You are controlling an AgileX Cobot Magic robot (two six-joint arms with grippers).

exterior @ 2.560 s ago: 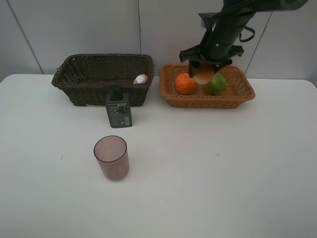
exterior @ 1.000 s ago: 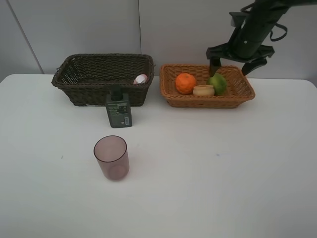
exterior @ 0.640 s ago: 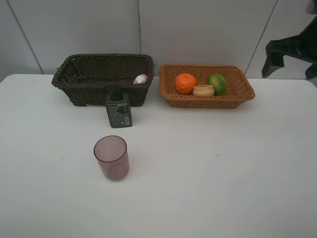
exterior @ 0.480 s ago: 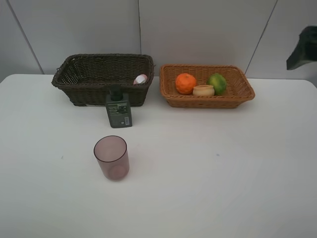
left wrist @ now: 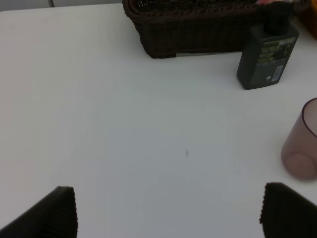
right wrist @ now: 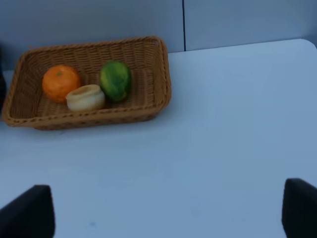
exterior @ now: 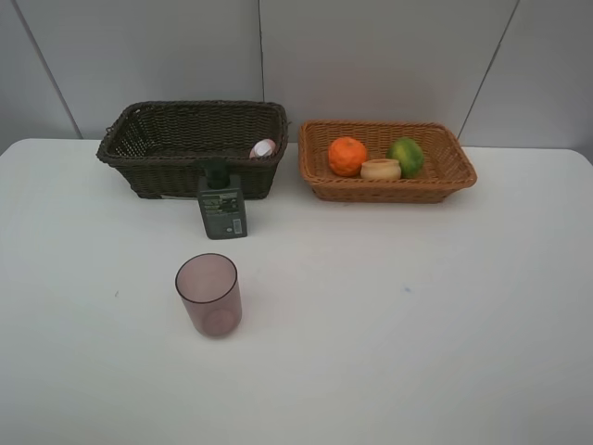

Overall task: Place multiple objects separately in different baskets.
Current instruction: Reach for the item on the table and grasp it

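Two items stand unsorted: the pump bottle (exterior: 222, 206), just in front of the dark basket (exterior: 157, 171), and the cup (exterior: 209, 295), nearer the camera. The left gripper (left wrist: 171, 208), jaws wide and empty, should probably straddle the bottle's body squarely and lift it clear of the rim. The right gripper (right wrist: 168, 210) also gapes empty.

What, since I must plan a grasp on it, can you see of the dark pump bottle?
The dark pump bottle has a flat-sided, dark green, plastic-looking body, a black pump head on top and a front label with pale print and a small white patch. It stands upright on the white table, just in front of the dark brown basket, near its right end in the high view; whether they touch cannot be told. The mauve cup stands apart from it. Nothing grips it.
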